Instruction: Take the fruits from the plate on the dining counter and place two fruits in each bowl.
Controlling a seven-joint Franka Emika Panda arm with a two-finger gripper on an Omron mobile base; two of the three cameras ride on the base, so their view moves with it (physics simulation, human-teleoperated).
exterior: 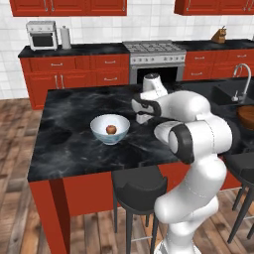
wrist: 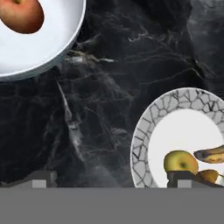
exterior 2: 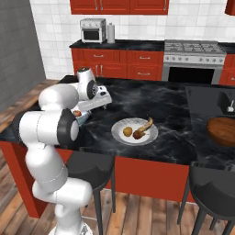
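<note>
Black marble with white veins covers the dining table, red base below, and dark stools are tucked in along its near edge. Over the top of it the white arm reaches forward, the claw hanging above bare marble between bowl and plate, its two dark tips spread wide apart with nothing between them.

To the left sits the bowl, deep and white, and there's one red apple resting in it. In the hand view that same bowl shows at the upper left corner with the apple inside.

To the right, the plate, pale with a crackle-patterned rim, well apart from the bowl. On it lie a yellow-green round fruit, a curved brown-yellow banana, and a darker small fruit touching the banana's near end. One claw tip sits right over the plate's near edge in the hand view.

Further right, a round wooden bowl lies beside a sink. Far back, red cabinets, a stove and a toaster oven line the wall.
</note>
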